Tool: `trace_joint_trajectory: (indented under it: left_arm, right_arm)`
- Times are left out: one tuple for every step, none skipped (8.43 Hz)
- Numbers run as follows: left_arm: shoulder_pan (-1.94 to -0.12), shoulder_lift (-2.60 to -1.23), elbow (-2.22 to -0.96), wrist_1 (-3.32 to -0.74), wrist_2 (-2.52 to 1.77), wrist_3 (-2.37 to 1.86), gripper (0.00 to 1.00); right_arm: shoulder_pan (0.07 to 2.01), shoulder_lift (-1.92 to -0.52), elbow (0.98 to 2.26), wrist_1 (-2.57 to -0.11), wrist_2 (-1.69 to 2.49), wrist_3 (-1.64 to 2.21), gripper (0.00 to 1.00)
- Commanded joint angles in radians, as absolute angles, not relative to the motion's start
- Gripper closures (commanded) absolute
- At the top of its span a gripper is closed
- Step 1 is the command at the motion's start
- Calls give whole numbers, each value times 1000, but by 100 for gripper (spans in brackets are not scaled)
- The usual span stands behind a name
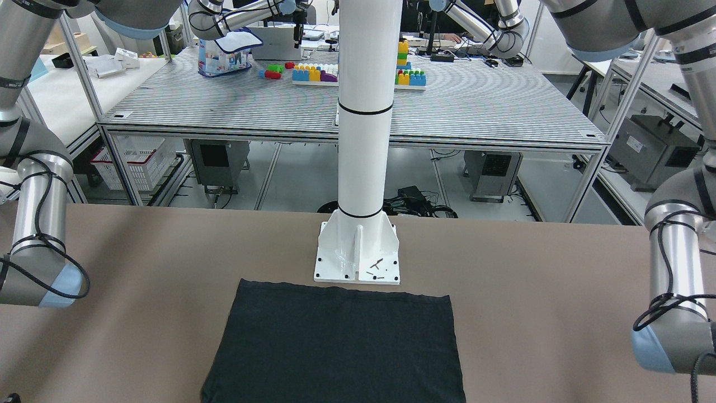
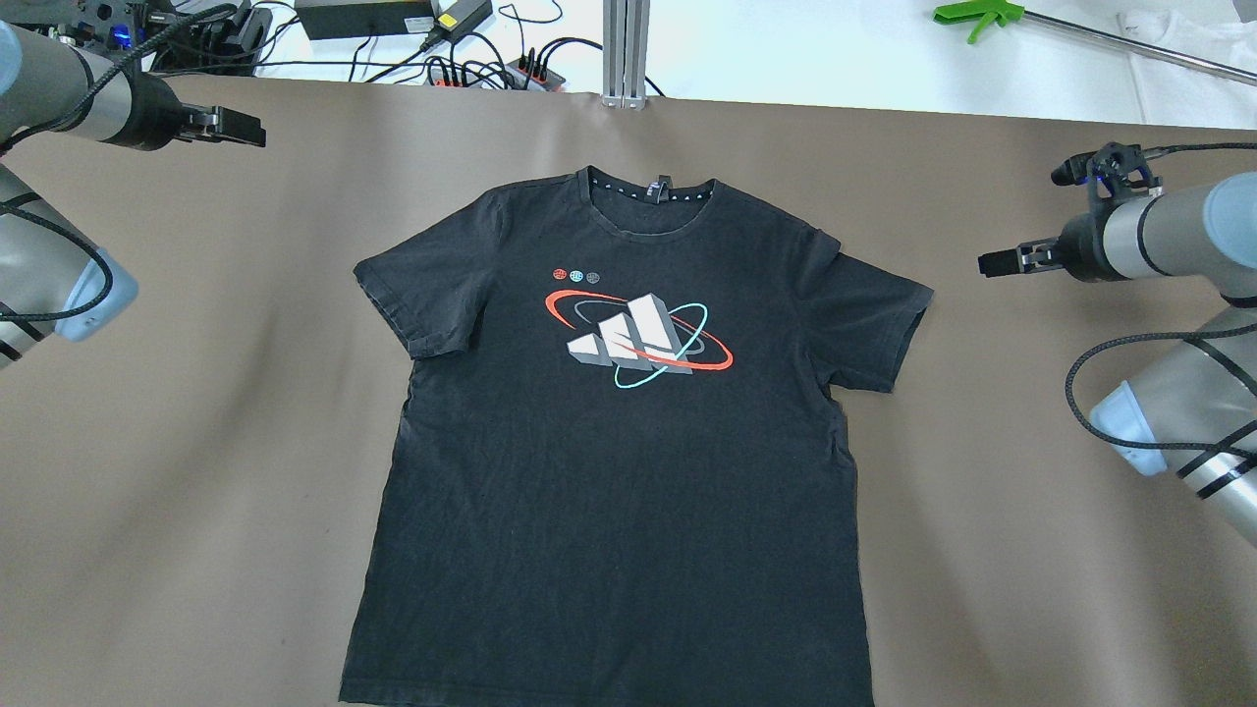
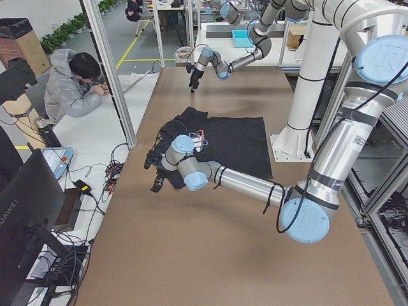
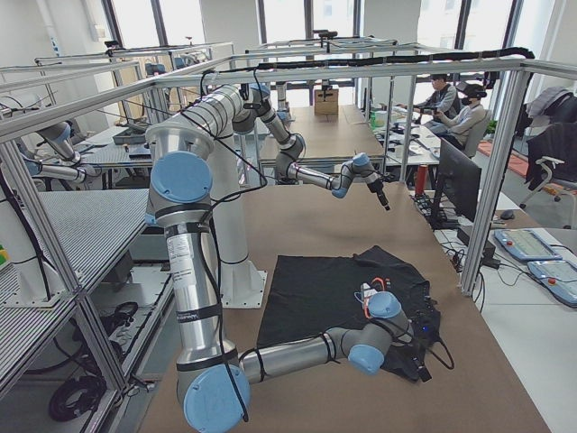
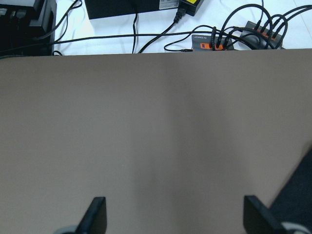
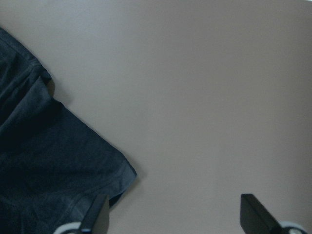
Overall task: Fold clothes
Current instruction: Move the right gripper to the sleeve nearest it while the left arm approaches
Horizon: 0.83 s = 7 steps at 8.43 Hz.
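A black T-shirt (image 2: 609, 471) with a white, red and teal logo lies flat and face up on the brown table (image 2: 196, 442), collar toward the far edge. My left gripper (image 2: 257, 131) is open and empty above the table, well off the shirt's left sleeve; its wrist view (image 5: 175, 214) shows bare table and a dark cloth edge (image 5: 300, 195). My right gripper (image 2: 982, 265) is open and empty just right of the right sleeve, which shows in its wrist view (image 6: 44, 165).
The white robot pedestal (image 1: 361, 168) stands at the shirt's hem. Cables and a power strip (image 2: 471, 69) lie past the table's far edge, with a green tool (image 2: 967, 15) at the far right. A seated person (image 3: 76, 89) is beside the table.
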<state>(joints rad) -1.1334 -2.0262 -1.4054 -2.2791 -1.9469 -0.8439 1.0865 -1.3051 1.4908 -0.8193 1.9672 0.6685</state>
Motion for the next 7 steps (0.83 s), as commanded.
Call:
trace_joint_trajectory:
  left_arm:
    - [-1109, -2095, -1281, -2359, -1940, -879, 0]
    - [-1101, -2109, -1267, -2359, -1927, -880, 0]
    - [-1089, -2117, -1266, -2359, -1907, -887, 0]
    - [-1082, -2123, -1266, -2359, -1902, -897, 0]
    - [-1077, -2128, -1266, -2359, -1898, -897, 0]
    - [-1077, -2129, -1266, -2359, -1898, -897, 0]
    - [-1074, -2134, -1266, -2359, -1899, -897, 0]
  right_arm:
    - [974, -1231, 1355, -718, 1832, 794, 5]
    - [954, -1212, 1327, -716, 1807, 810, 5]
    - [947, -1210, 1315, -715, 1804, 822, 5]
    - [925, -1210, 1286, -683, 1780, 824, 5]
    - [922, -1207, 1255, -645, 1770, 845, 6]
    - [917, -1198, 1234, -641, 1761, 850, 6]
    - [902, -1198, 1226, -631, 1743, 851, 6]
